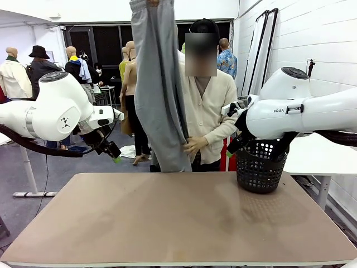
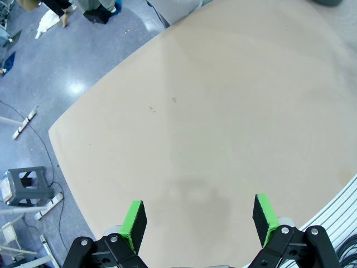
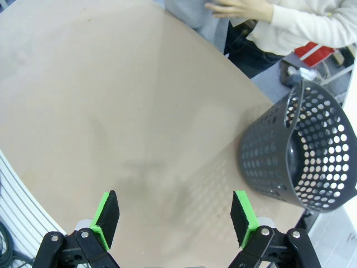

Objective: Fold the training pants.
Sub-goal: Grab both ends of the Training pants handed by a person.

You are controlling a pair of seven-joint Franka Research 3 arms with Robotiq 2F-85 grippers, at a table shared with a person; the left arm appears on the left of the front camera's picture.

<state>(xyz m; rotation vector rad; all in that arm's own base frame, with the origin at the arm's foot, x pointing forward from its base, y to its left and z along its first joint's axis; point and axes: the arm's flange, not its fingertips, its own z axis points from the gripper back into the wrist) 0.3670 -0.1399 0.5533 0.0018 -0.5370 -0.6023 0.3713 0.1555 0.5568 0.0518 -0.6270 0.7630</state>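
Note:
A person in a cream cardigan stands at the table's far side and holds the light grey training pants [image 1: 159, 89] up high, so they hang down to the table's far edge. One of the person's hands [image 1: 195, 145] steadies the legs low down. A corner of the pants [image 3: 187, 11] and that hand [image 3: 240, 8] show at the top of the right wrist view. My left gripper [image 1: 113, 154] hovers open off the table's far left, with nothing between its green pads [image 2: 134, 220]. My right gripper [image 1: 233, 149] hangs open beside the basket, nothing between its pads [image 3: 107, 216].
A black perforated basket [image 1: 259, 164] stands at the table's far right [image 3: 301, 151]. The tan tabletop [image 1: 178, 218] lies bare in front of both arms. Beyond the left edge a grey stool [image 2: 25, 184] sits on the floor.

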